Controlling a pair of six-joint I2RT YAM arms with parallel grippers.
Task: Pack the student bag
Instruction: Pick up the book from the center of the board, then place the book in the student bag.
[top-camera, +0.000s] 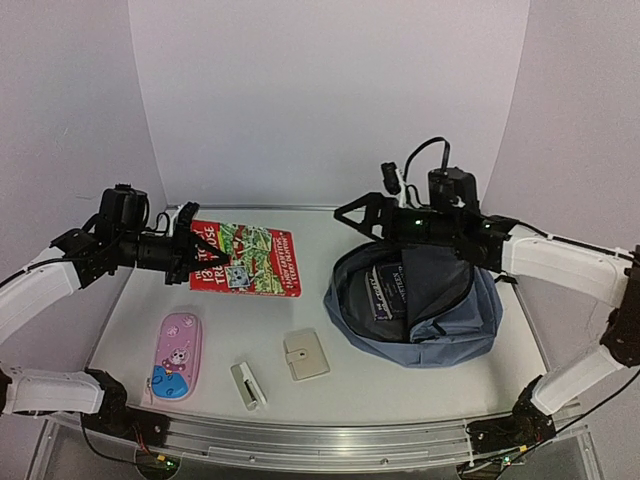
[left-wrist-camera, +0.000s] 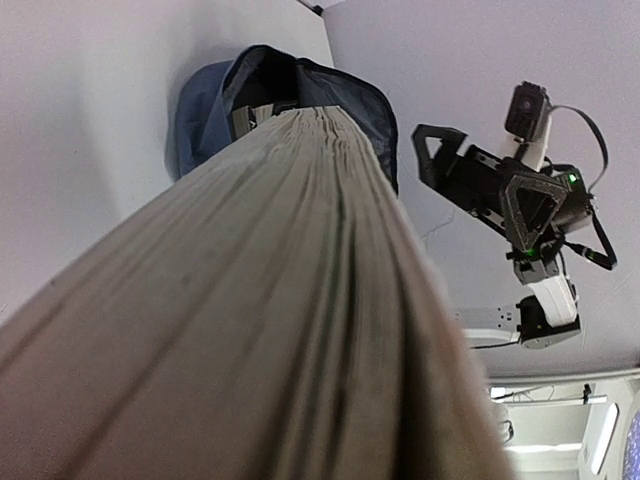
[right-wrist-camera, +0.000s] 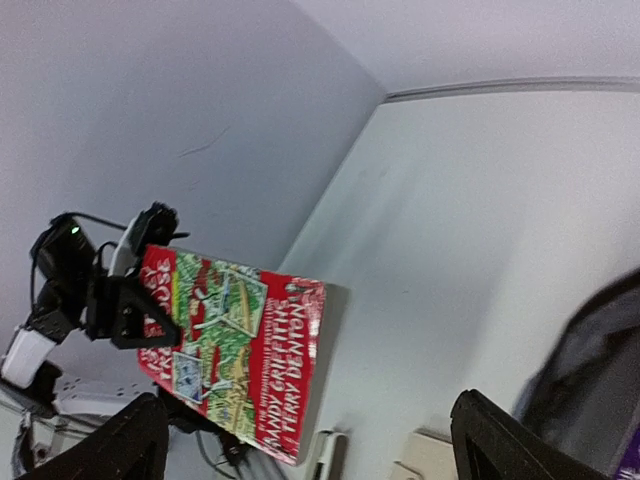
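The slate-blue student bag (top-camera: 470, 315) lies open at the right of the table, with a dark blue book (top-camera: 388, 291) inside. My left gripper (top-camera: 200, 248) is shut on the left edge of a red picture book (top-camera: 250, 260) and holds it off the table at the back left. In the left wrist view the book's page edge (left-wrist-camera: 260, 300) fills the frame and hides the fingers, with the bag (left-wrist-camera: 200, 100) beyond it. My right gripper (top-camera: 360, 212) hovers open and empty above the bag's far left rim. In the right wrist view it (right-wrist-camera: 310, 425) faces the book (right-wrist-camera: 240, 350).
A pink pencil case (top-camera: 177, 355), a small white object (top-camera: 248, 384) and a beige wallet (top-camera: 305, 354) lie near the front of the table. The wallet (right-wrist-camera: 425, 465) also shows in the right wrist view. White walls enclose the back and sides.
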